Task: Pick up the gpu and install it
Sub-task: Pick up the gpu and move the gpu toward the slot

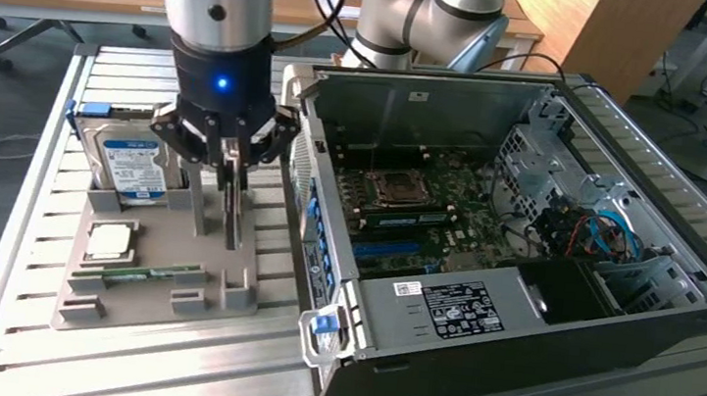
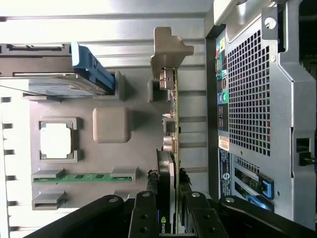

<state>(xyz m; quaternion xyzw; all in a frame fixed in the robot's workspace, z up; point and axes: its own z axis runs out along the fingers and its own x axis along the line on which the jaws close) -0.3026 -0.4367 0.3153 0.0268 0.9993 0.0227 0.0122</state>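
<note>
Fingers (image 2: 146,218) narrow, clamped on gpu (image 2: 171,124) from both faces. Card stands on edge between them, just above slot of grey holder (image 2: 111,163). Upright stance likely leaves top edge free for pinch. Metal bracket (image 2: 168,47) at far end. Computer case (image 2: 257,99) wall close beside fingers, hard drive (image 2: 59,84) well off opposite side. Free room above bench (image 2: 99,25).

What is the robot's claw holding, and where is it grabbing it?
The gripper pinches the gpu by its upper long edge; the card is held upright just above the grey holder.
</note>
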